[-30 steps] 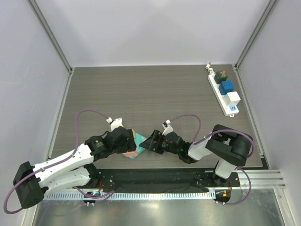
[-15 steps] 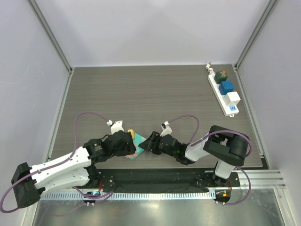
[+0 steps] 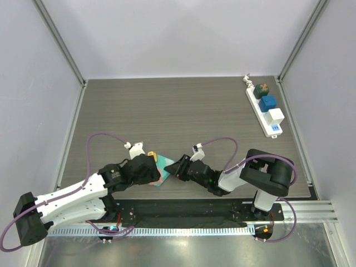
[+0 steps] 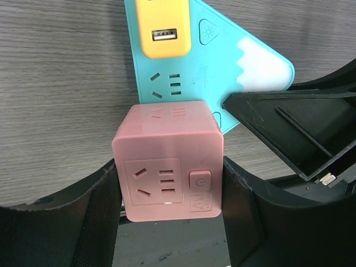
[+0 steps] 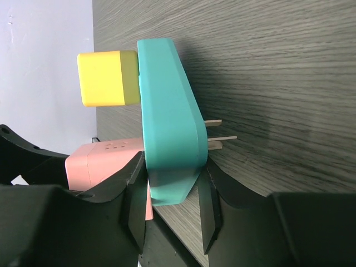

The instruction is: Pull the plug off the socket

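Currently left gripper (image 4: 169, 192) clamped on pink cube adapter (image 4: 167, 164), right gripper (image 5: 172, 192) clamped on teal triangular block (image 5: 167, 105). Long white plastic power strip (image 3: 265, 109) sits in far right corner, well apart, long axis running away from me; right gripper nearer.

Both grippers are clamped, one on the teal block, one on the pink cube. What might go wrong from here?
1. The right gripper pinches only a corner of the teal block; if the left gripper tugs the pink cube, it may slip.
2. The block's bare prongs face the table and may scrape.
3. The power strip sits apart, plugs in; possibly the wrong socket is being worked.
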Tool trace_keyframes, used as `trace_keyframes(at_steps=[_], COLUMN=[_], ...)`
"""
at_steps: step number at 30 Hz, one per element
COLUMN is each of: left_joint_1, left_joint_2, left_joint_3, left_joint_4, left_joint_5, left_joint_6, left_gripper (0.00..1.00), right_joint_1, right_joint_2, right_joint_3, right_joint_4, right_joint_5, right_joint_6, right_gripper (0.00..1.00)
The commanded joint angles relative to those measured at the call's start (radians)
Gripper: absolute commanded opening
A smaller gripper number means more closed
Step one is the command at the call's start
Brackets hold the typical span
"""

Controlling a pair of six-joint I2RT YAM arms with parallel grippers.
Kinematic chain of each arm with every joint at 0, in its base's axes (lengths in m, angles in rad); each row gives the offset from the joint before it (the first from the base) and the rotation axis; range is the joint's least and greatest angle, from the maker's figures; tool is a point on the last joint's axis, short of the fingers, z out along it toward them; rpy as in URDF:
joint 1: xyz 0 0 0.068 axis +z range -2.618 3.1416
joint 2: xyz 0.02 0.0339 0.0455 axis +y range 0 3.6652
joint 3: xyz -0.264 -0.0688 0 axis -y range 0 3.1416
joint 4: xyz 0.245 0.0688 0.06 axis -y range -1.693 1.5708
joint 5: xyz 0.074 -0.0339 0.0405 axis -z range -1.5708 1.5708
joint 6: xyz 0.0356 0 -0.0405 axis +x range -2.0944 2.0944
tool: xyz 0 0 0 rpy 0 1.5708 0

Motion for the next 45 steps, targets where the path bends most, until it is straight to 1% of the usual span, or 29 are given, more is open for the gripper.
trace_keyframes(at_steps=[1, 3, 6, 7, 8, 9, 10, 11, 12, 13, 15, 17, 18, 19, 20, 21, 22, 23, 25, 26, 27, 30, 31, 33, 38, 40, 43, 44, 45], left_joint_1=[-0.021, -0.021, -0.021, -0.021, -0.021, -0.021, -0.021, -0.021, -0.023, -0.027, -0.070, -0.112, -0.124, -0.141, -0.145, -0.145, -0.145, -0.145, -0.145, -0.145, -0.145, -0.145, -0.145, -0.145, -0.145, -0.144, -0.145, -0.145, -0.144], left_joint_2=[-0.033, -0.048, -0.093, -0.109, -0.126, -0.154, -0.159, -0.157, -0.112, -0.079, -0.010, 0.059, 0.073, 0.087, 0.087, 0.085, 0.075, 0.037, -0.031, -0.101, -0.132, -0.241, -0.264, -0.319, -0.386, -0.401, -0.400, -0.386, -0.361], left_joint_3=[0.058, 0.069, 0.071, 0.066, 0.063, 0.058, 0.066, 0.090, 0.162, 0.205, 0.291, 0.314, 0.315, 0.307, 0.298, 0.267, 0.249, 0.229, 0.161, 0.146, 0.128, 0.108, 0.100, 0.071, -0.007, -0.012, 0.009, 0.049, 0.080], left_joint_4=[0.109, 0.124, 0.172, 0.196, 0.239, 0.256, 0.253, 0.156, 0.091, 0.031, -0.116, -0.130, -0.089, -0.057, -0.019, 0.033, 0.125, 0.176, 0.272, 0.279, 0.278, 0.236, 0.230, 0.225, 0.235, 0.213, 0.155, 0.114, 0.016], left_joint_5=[0.087, 0.109, 0.135, 0.138, 0.144, 0.146, 0.118, 0.095, 0.072, 0.010, -0.056, -0.066, -0.055, -0.038, 0.027, 0.063, 0.092, 0.112, 0.100, 0.080, 0.037, -0.012, -0.021, -0.021, 0.023, 0.018, -0.014, -0.050, -0.079], left_joint_6=[0.016, 0.036, 0.036, 0.027, 0.019, 0.007, 0.002, -0.002, 0.025, 0.046, 0.074, 0.094, 0.096, 0.102, 0.108, 0.117, 0.125, 0.131, 0.134, 0.133, 0.139, 0.159, 0.159, 0.159, 0.162, 0.149, 0.140, 0.128, 0.122], left_gripper=[0.00, 0.00, 0.00, 0.00, 0.00, 0.00, 0.00, 0.00, 0.00, 0.00, 0.00, 0.00, 0.00, 0.00, 0.00, 0.00, 0.00, 0.00, 0.00, 0.00, 0.00, 0.00, 0.00, 0.00, 0.00, 0.00, 0.00, 0.00, 0.00], right_joint_1=[0.013, 0.013, 0.018, 0.023, 0.027, 0.029, 0.033, 0.032, 0.033, 0.036, 0.041, 0.046, 0.047, 0.052, 0.055, 0.056, 0.055, 0.056, 0.049, 0.049, 0.047, 0.040, 0.029, 0.017, -0.034, -0.036, -0.034, -0.034, -0.031], right_joint_2=[-0.010, -0.010, -0.010, -0.013, -0.013, -0.021, -0.024, -0.029, -0.036, -0.041, -0.047, -0.047, -0.047, -0.052, -0.055, -0.059, -0.072, -0.078, -0.098, -0.119, -0.131, -0.177, -0.185, -0.208, -0.216, -0.227, -0.256, -0.266, -0.277], right_joint_3=[0.001, -0.001, 0.024, 0.038, 0.041, 0.041, 0.041, 0.042, 0.045, 0.054, 0.065, 0.087, 0.094, 0.102, 0.104, 0.101, 0.088, 0.078, 0.026, 0.010, -0.002, -0.062, -0.095, -0.113, -0.174, -0.166, -0.146, -0.139, -0.124], right_joint_4=[-0.148, -0.170, -0.269, -0.330, -0.352, -0.372, -0.398, -0.411, -0.426, -0.458, -0.475, -0.512, -0.529, -0.552, -0.558, -0.560, -0.549, -0.538, -0.473, -0.455, -0.434, -0.371, -0.318, -0.278, -0.161, -0.188, -0.309, -0.346, -0.419], right_joint_5=[0.095, 0.107, 0.132, 0.146, 0.178, 0.192, 0.201, 0.205, 0.221, 0.227, 0.242, 0.258, 0.276, 0.287, 0.294, 0.296, 0.298, 0.291, 0.276, 0.272, 0.267, 0.241, 0.229, 0.195, 0.101, 0.103, 0.149, 0.165, 0.211], right_joint_6=[-0.093, -0.076, -0.079, -0.087, -0.087, -0.082, -0.081, -0.081, -0.082, -0.084, -0.099, -0.113, -0.114, -0.117, -0.119, -0.120, -0.119, -0.110, -0.104, -0.104, -0.105, -0.107, -0.105, -0.099, -0.075, -0.076, -0.078, -0.081, -0.087], right_gripper=[0.01, 0.01, 0.01, 0.01, 0.01, 0.01, 0.01, 0.01, 0.01, 0.01, 0.01, 0.01, 0.01, 0.01, 0.01, 0.01, 0.01, 0.01, 0.01, 0.01, 0.01, 0.01, 0.01, 0.01, 0.01, 0.01, 0.01, 0.01, 0.01])
